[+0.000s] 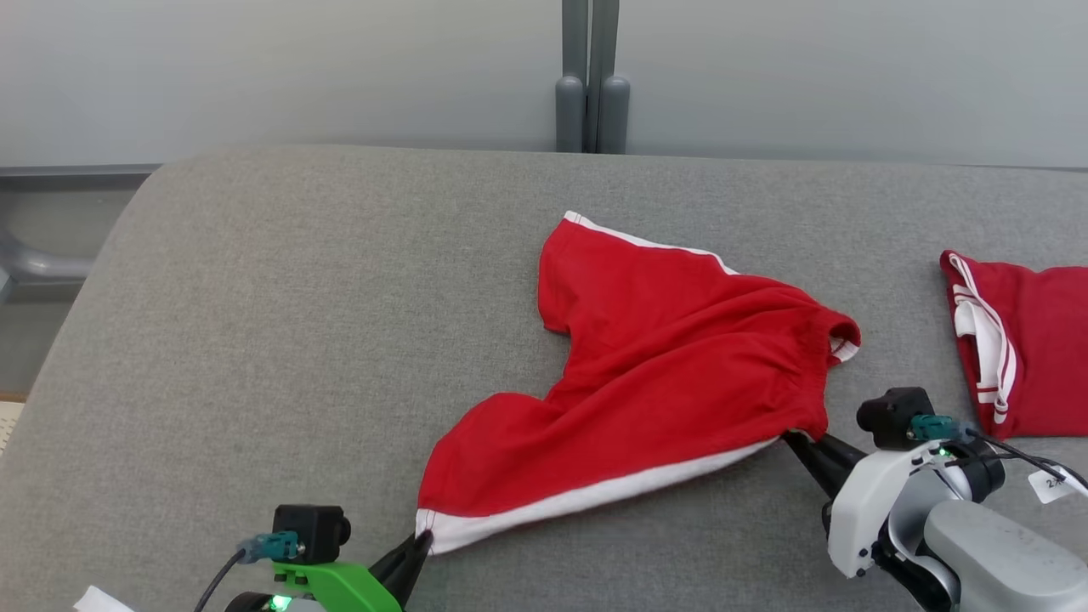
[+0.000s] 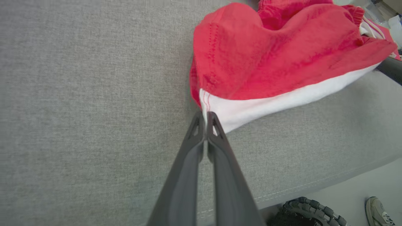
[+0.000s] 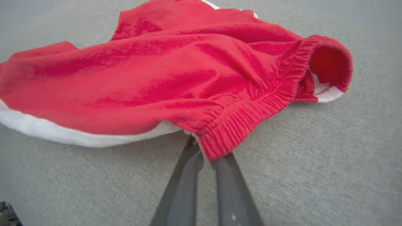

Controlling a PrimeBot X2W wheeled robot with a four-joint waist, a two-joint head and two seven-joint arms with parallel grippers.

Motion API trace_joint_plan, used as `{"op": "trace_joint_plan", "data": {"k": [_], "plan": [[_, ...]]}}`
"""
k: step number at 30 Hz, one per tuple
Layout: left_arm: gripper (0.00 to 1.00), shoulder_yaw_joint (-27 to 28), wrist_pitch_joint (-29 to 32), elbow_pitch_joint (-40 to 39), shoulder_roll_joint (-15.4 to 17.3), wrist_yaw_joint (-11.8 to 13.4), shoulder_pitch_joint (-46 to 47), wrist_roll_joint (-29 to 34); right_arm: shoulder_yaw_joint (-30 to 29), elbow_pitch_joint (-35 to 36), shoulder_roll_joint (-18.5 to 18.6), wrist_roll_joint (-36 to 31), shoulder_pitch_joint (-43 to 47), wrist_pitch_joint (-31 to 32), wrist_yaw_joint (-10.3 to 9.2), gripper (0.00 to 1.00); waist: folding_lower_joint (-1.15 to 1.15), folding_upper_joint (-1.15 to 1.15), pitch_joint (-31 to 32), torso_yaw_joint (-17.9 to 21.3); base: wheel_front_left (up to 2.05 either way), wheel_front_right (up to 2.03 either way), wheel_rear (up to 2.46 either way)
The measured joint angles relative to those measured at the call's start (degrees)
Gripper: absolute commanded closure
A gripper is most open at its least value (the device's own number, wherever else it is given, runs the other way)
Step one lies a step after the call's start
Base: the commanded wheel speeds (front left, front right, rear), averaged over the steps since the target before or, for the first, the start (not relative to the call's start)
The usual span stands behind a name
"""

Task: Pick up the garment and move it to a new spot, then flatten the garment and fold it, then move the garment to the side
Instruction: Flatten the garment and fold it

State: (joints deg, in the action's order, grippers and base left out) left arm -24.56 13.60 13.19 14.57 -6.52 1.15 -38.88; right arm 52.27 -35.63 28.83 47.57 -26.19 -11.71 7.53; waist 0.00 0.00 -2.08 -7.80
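The left tool (image 2: 206,117) is pinched shut on the very corner of the white band (image 2: 282,100) along a pair of red shorts (image 1: 671,374). The right tool (image 1: 799,442) is closed too, its tips tucked under the elastic waistband (image 3: 238,125) that it grips. The shorts stretch between the two tools and spread away from them, rumpled, across the gray fabric tabletop (image 1: 297,297). One leg lies farther out, and the waistband gapes open just beyond the right tool. Past the right tool, to its outer side, lies a second red garment (image 1: 1028,340).

The likely trouble is that the left tool holds only a sliver of edge, so a firm pull may slip it free. The right tool may have caught a single layer, which would let the shorts hang twisted. A wide swing could snag the neighboring garment.
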Motion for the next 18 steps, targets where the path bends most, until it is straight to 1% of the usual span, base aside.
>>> {"op": "trace_joint_plan", "data": {"k": [4, 8, 13, 18], "plan": [[1.00, 0.92, -0.16, -3.59, 1.24, 0.02, -0.59, -0.43, -0.33, 2.18, 1.76, 0.25, -0.08, 0.21, 0.00, 1.00, 0.00, 0.00, 0.82, 0.80, 0.00, 0.00, 0.00], [1.00, 2.41, -0.58, -7.48, 2.58, 0.30, 1.52, -0.30, 1.43, 7.55, 4.17, 1.30, -2.68, 4.61, 0.00, 1.00, 0.00, 0.00, 0.74, 2.05, 0.00, 0.00, 0.00], [1.00, 4.27, -0.52, -9.18, 3.43, 0.46, 9.75, 0.16, 3.72, 14.66, 8.25, 2.82, -9.61, 10.34, 0.00, 1.00, 0.00, 0.00, -1.16, 3.12, 0.00, 0.00, 0.00], [1.00, 5.42, 0.46, -5.78, 3.88, -0.22, 23.49, -0.82, 4.83, 19.00, 11.60, 4.15, -20.59, 14.36, 0.00, 1.00, 0.00, 0.00, -4.84, 4.18, 0.00, 0.00, 0.00]]}}
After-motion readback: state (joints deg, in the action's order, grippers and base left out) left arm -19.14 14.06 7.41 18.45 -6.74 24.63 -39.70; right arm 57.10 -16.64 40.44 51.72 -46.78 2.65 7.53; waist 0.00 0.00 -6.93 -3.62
